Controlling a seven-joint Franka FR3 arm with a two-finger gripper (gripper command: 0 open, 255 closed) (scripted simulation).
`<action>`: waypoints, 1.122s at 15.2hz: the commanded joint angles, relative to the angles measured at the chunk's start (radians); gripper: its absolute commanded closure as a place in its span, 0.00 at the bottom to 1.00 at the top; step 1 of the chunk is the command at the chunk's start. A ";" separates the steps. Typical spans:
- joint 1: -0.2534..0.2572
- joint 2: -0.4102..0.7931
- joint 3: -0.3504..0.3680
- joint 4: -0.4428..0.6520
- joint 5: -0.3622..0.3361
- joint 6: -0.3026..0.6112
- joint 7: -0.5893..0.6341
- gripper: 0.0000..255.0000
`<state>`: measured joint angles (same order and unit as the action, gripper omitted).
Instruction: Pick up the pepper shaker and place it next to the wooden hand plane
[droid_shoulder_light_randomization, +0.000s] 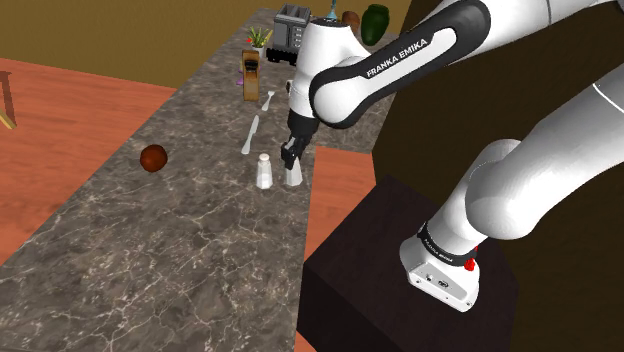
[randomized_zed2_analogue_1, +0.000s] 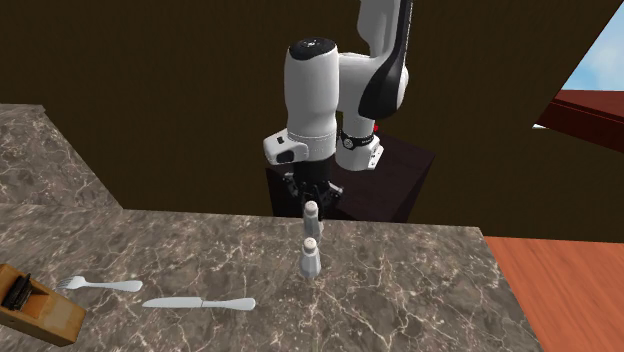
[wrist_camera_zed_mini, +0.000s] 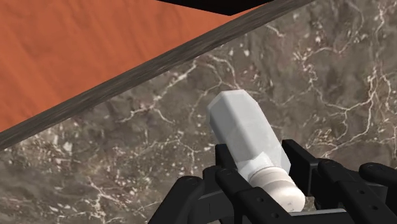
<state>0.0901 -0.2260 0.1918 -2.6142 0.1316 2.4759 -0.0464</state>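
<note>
The gripper (wrist_camera_zed_mini: 261, 167) is clamped on the pepper shaker (wrist_camera_zed_mini: 242, 124), fingers (wrist_camera_zed_mini: 230, 173) pinching its cap end, and it looks not yet lifted off the marble counter (droid_shoulder_light_randomization: 150, 240). The wooden hand plane (randomized_zed2_analogue_1: 35, 310) sits well apart from it, so lift, carry and set-down all remain.

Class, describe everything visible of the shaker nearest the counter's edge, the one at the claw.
The shaker is plain white, with a faceted, tapering body and a rounded, narrower cap. It stands upright on the marbled counter near its edge, beside a second shaker. The claw clasps its top from above.
</note>
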 joint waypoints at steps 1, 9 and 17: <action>0.000 -0.021 -0.001 0.013 0.000 -0.034 0.001 1.00; 0.001 -0.096 -0.009 0.064 0.000 -0.160 0.002 1.00; 0.000 -0.152 -0.018 0.129 -0.003 -0.282 0.005 1.00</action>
<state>0.0910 -0.3721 0.1767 -2.4922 0.1297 2.2087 -0.0397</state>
